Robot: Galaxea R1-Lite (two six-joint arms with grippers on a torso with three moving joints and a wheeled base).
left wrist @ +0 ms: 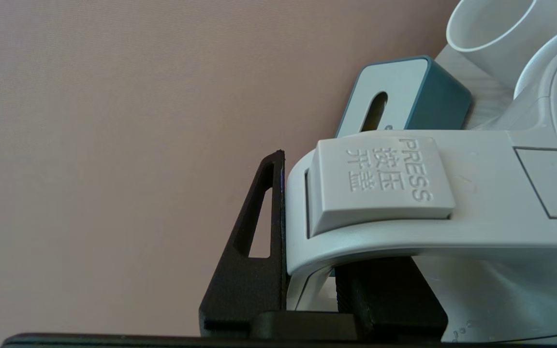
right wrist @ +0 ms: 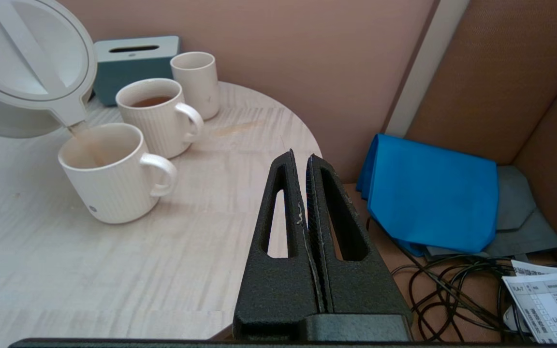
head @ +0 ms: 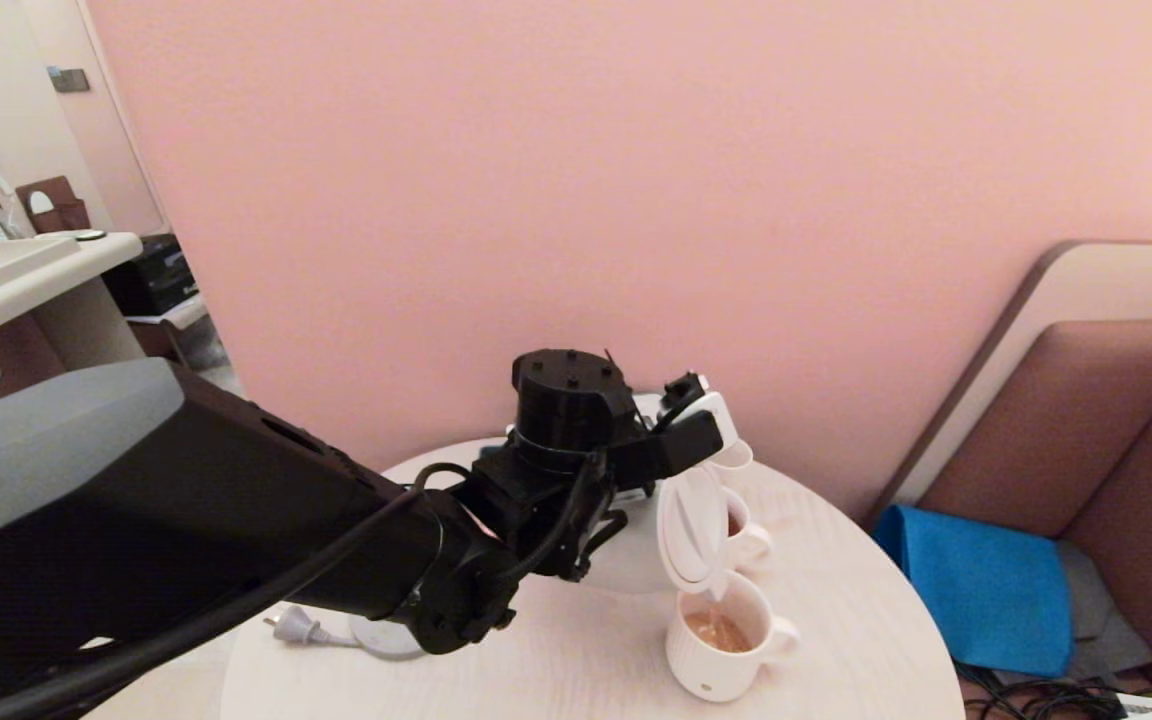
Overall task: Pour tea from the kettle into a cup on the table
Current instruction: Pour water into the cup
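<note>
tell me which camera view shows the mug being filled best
The right wrist view: the cup shows whole, with handle, ribs and the kettle spout tipped over its rim. The head view shows it smaller, from above, with the tea inside. The left wrist view does not show it.

Clamping black end effector (left wrist: 307,270) around white plastic kettle (left wrist: 452,227) loop handle, beside grey "PRESS" button (left wrist: 380,183); teal tissue box (left wrist: 418,96) and white cup (left wrist: 496,24) sitting beyond.
</note>
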